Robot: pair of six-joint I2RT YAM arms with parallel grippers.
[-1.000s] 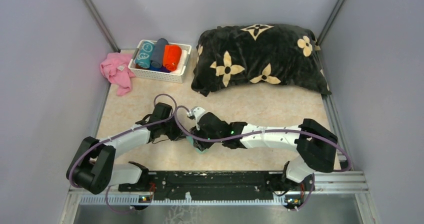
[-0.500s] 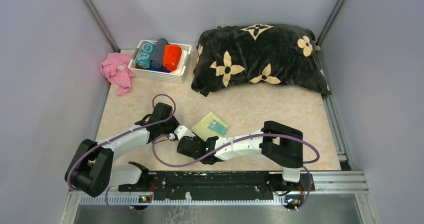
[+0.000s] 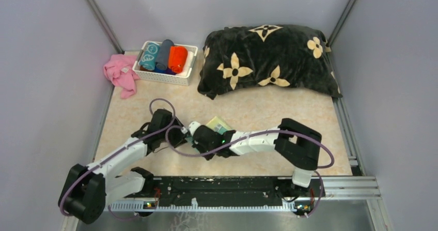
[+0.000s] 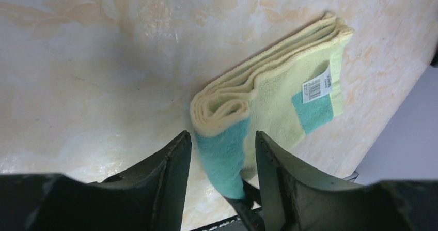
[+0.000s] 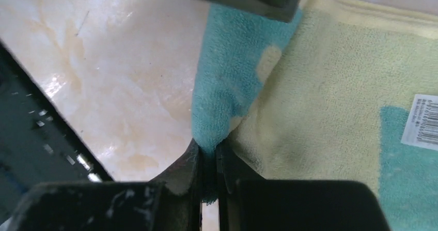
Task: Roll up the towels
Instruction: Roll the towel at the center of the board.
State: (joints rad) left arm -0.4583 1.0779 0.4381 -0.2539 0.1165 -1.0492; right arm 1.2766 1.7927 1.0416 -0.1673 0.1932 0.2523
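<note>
The towel [image 4: 289,94] is pale yellow with teal patches (label [image 4: 316,86] white).

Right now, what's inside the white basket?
Three rolled towels lie side by side in the basket: teal roll, grey roll, orange roll. Something dark blue peeks out under them; the rest of it and the basket's floor are covered.

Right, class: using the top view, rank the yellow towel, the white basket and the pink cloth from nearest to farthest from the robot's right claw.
1. yellow towel, pinched in the right claw itself.
2. white basket, far side, left of the cushion.
3. pink cloth, far-left corner, left of the basket.
</note>
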